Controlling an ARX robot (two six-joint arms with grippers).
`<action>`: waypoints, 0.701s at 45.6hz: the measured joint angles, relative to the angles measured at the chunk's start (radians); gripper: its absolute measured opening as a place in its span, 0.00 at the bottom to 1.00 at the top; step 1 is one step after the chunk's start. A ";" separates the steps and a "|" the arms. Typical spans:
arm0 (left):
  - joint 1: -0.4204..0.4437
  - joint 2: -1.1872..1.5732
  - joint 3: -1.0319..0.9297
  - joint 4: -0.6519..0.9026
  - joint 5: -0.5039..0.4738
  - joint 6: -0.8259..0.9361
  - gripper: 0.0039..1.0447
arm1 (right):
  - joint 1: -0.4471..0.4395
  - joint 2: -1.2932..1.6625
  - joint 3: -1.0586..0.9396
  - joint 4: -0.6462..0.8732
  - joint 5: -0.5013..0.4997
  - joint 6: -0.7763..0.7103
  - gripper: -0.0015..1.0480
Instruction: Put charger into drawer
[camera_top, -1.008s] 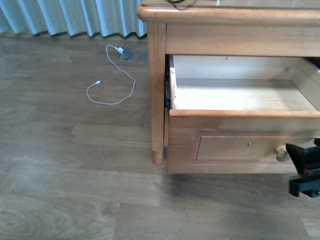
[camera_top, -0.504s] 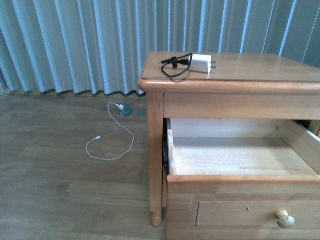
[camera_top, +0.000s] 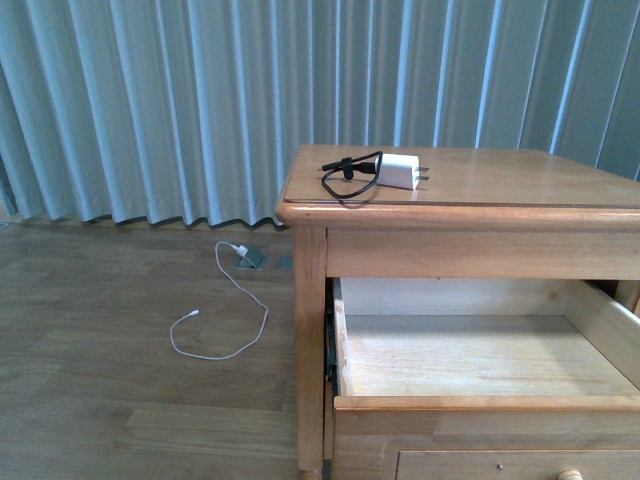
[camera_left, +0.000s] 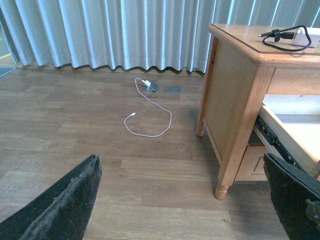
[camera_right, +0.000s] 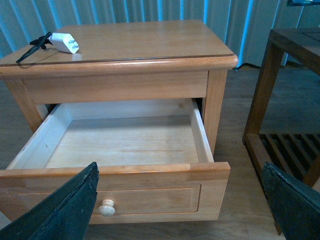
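White charger (camera_top: 401, 170) could get nudged off the nightstand's (camera_top: 520, 185) left edge, missing the drawer (camera_top: 480, 362); left gripper (camera_left: 180, 165) and right gripper (camera_right: 180, 167) jaws both apart

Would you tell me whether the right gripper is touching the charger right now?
Apart. The right wrist view shows the charger lying on the nightstand top, well clear of the right gripper.

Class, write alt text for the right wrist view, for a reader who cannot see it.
The upper drawer of a light-wood nightstand stands pulled open, its pale interior empty. The white charger with its coiled black cable lies on top of the nightstand, not in the drawer. The open right gripper shows as dark fingers framing the drawer front and its round knob.
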 joint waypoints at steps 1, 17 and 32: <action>0.000 0.000 0.000 0.000 0.000 0.000 0.94 | 0.000 0.000 0.000 0.000 0.000 0.000 0.92; -0.148 0.180 0.030 0.137 -0.458 -0.109 0.94 | -0.001 0.000 0.000 0.000 0.000 0.004 0.92; -0.284 1.109 0.600 0.351 -0.358 -0.185 0.94 | -0.001 0.000 0.000 0.000 -0.002 0.005 0.92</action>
